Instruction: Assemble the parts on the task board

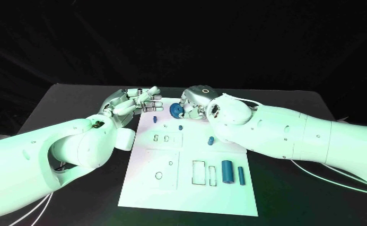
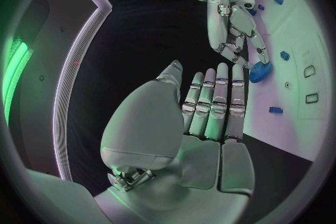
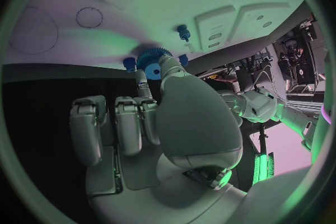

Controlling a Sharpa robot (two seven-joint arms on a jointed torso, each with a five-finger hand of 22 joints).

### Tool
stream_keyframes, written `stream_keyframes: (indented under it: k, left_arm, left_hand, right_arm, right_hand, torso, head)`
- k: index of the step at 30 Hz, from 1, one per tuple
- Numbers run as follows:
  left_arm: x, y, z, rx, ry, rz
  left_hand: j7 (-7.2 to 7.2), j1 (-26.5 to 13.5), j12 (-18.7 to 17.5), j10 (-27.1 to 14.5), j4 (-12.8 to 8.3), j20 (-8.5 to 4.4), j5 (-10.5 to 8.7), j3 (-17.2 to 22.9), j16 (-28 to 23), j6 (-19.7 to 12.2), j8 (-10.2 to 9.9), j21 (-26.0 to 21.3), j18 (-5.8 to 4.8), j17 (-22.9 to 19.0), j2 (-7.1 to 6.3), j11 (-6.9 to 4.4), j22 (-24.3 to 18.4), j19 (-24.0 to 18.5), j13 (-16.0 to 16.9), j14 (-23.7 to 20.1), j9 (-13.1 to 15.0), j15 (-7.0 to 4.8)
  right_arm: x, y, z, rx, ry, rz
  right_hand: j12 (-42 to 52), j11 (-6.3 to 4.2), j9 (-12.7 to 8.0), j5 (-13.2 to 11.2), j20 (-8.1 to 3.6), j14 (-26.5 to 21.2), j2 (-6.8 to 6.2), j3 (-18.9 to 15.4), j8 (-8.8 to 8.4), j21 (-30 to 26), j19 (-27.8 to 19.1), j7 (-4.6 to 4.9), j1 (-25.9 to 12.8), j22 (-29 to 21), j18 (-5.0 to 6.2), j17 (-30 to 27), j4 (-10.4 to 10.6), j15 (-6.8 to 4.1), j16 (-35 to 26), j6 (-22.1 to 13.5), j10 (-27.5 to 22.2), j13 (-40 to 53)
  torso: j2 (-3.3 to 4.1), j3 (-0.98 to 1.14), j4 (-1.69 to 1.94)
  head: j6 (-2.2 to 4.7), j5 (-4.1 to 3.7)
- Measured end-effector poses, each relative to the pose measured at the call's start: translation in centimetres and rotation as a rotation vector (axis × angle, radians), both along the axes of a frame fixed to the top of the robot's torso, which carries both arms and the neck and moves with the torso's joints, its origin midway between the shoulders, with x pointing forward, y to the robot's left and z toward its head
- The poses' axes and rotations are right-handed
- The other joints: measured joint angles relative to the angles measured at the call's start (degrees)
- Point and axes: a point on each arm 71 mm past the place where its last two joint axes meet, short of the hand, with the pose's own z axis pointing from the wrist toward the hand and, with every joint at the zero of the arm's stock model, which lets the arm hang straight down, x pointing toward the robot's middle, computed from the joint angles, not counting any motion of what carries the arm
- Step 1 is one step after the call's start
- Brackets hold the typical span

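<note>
The right hand (image 1: 193, 104) pinched a blue gear (image 1: 176, 111) above the white board (image 1: 187, 183), probably for seating it. The left hand (image 1: 134, 100) waited alongside, fingers straight, holding nothing.

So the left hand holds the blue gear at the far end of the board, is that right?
No, the right hand holds the gear; the head view and the left wrist view show it. The left hand is open and holds nothing.

My two arms are big, round and white, with smooth shells. My left hand (image 1: 130, 100) and right hand (image 1: 197, 101) are shiny silver, and my fingers (image 2: 213, 103) have little blocks. Thin white cables hang under each arm.
</note>
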Motion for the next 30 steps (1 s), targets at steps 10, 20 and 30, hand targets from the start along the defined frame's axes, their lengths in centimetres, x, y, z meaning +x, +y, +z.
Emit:
stream_keyframes:
  k: [10,20,30]
  left_arm:
    - [0.01,0.01,-0.03,0.001,0.003,-0.002]
    - [0.02,0.02,-0.04,0.001,0.005,-0.003]
    - [0.05,0.07,-0.07,0.001,0.007,-0.003]
  left_hand:
    - [0.0,0.0,0.0,0.0,0.0,0.0,0.0,0.0,0.0,0.0,-0.2,0.0,0.0,0.0,0.0,0.0,0.0,0.0,0.0,0.0,0.0,0.0]
    - [0.0,0.0,0.0,0.0,0.0,0.0,0.0,0.0,0.0,0.0,-0.2,0.0,0.0,0.0,0.0,0.0,0.0,0.0,0.0,0.0,0.0,0.0]
    - [0.21,0.0,0.0,-0.2,0.0,0.0,0.0,0.0,-0.2,-0.2,-0.2,0.0,-0.01,0.0,0.0,0.21,0.0,0.0,0.0,0.0,0.0,0.0]
  right_arm:
    - [-0.21,-0.02,-0.04,0.01,-0.005,0.002]
    - [-0.23,-0.24,-0.04,0.015,-0.007,-0.007]
    - [-0.24,-0.49,0.02,0.02,-0.01,-0.017]
  right_hand:
    - [0.0,0.0,0.0,-0.2,0.0,0.0,-0.21,0.0,0.0,0.0,0.0,-0.01,-0.2,0.0,0.0,0.0,0.0,0.0,0.0,0.0,0.0,0.0]
    - [0.0,0.0,0.0,-0.5,0.0,0.0,-0.37,0.2,0.0,0.0,0.0,-0.01,-0.8,0.0,0.0,0.0,0.2,0.0,0.0,0.0,0.0,0.0]
    - [0.0,0.0,0.0,-0.5,0.0,0.0,-0.62,0.1,-0.22,0.0,0.0,-0.01,-1.1,0.0,0.0,0.0,0.2,0.0,0.0,0.0,0.0,0.0]
  torso:
    - [0.01,-0.01,0.03]
    - [0.0,-0.02,0.01]
    - [0.0,-0.01,0.02]
  head:
    - [-0.03,-0.05]
    - [0.06,-0.13]
    - [0.12,-0.24]
